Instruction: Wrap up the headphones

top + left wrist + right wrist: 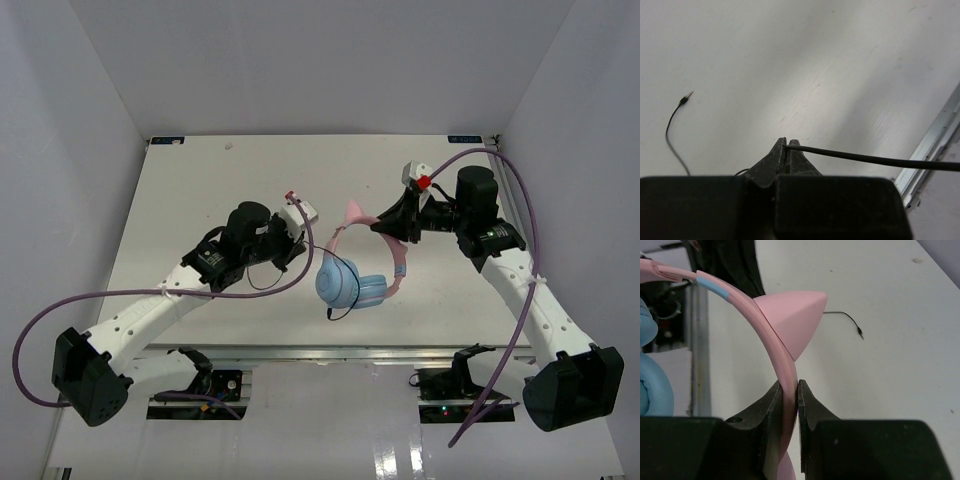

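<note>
Toward the near edge of the table [200, 190], roughly centred, are the headphones [352, 282]: right jaws clenched on the stiff-looking pink headband [782, 360], left jaws pinching the thin cable [865, 159], probably floppy and slippery

Left arm [150, 310] stretched forward-right from base, wrist raised. Left gripper [786, 146]: fingers [772, 162] pressed together, tips pinching thin cable [880, 159]. Right arm [525, 290] reaches forward, elbow bent, wrist turned inward toward left. Right gripper [789, 386]: fingers clamped either side of pink headband [788, 371], only the band's thickness between them.
</note>
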`<state>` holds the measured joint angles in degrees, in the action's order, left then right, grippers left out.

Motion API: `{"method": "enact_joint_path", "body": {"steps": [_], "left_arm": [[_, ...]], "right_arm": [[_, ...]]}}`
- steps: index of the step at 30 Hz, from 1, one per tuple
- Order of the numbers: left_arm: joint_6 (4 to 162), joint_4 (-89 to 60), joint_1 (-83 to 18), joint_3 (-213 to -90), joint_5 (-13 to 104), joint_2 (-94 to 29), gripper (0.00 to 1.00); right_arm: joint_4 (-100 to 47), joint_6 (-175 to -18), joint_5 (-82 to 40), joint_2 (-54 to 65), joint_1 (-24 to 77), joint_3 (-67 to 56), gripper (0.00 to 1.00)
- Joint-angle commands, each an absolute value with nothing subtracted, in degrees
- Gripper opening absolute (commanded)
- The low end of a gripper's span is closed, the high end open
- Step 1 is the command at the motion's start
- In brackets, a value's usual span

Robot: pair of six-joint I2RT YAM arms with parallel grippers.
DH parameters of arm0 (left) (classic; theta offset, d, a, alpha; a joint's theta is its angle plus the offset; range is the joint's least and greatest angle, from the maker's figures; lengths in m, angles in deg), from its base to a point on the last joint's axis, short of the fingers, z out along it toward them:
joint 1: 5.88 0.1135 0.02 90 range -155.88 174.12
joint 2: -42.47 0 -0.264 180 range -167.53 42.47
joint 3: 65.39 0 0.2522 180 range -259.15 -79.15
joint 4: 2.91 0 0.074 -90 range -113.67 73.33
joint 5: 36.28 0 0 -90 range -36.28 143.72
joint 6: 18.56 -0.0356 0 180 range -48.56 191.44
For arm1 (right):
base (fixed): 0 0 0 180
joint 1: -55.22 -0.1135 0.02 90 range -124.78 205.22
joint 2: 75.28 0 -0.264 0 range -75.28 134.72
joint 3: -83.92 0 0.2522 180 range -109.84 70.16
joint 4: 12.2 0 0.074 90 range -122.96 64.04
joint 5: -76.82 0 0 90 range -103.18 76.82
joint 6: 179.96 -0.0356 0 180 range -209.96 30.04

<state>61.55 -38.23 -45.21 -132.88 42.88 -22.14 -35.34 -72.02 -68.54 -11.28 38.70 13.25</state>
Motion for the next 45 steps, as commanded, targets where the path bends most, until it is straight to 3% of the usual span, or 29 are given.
{"method": "enact_joint_path", "body": {"steps": [1,4,6,8,13,18,21,28,31,35,38,45], "left_arm": [[65.6,-24.8,-45.0,-131.4,31.6,-23.6,0.00],[70.5,-17.2,-45.0,-128.7,28.6,-23.1,0.08],[74.1,-9.5,-45.1,-125.0,27.1,-22.1,0.20],[78.3,-3.8,-45.0,-121.6,26.4,-19.7,0.27],[83.3,10.8,-45.1,-112.1,24.0,-18.1,0.46],[84.8,21.3,-45.2,-108.6,20.1,-23.5,0.56],[83.9,22.4,-45.2,-108.8,20.6,-27.2,0.57],[82.3,25.9,-45.2,-105.8,23.7,-31.4,0.50],[82.9,27.5,-45.2,-105.1,23.9,-32.1,0.24],[86.5,32.5,-45.2,-104.5,23.7,-33.7,0.01],[88.9,34.4,-46.2,-105.5,25.4,-35.5,0.00],[86.8,20.9,-54.1,-116.3,29.5,-38.5,0.00]], "right_arm": [[-30.0,-86.1,-86.2,-9.7,38.8,10.3,0.08],[-16.3,-101.1,-87.1,-9.9,39.0,14.7,0.08],[-6.9,-110.8,-86.6,-10.1,39.3,18.4,0.08],[0.8,-119.5,-84.5,-9.8,40.0,19.3,0.08],[2.2,-125.0,-81.6,-8.8,41.0,15.8,0.08],[1.9,-128.1,-79.9,-8.0,41.2,10.5,0.08],[2.0,-130.4,-79.4,-8.0,42.0,8.4,0.08],[3.4,-137.7,-78.8,-8.1,45.9,3.0,0.08],[3.6,-142.4,-76.6,-8.0,47.5,2.1,0.08],[-1.8,-145.3,-68.9,-8.1,49.4,2.2,0.08],[-19.5,-136.8,-58.1,-8.8,49.8,-1.7,0.08],[-33.7,-122.4,-26.8,-9.3,47.8,-4.8,0.08]]}}
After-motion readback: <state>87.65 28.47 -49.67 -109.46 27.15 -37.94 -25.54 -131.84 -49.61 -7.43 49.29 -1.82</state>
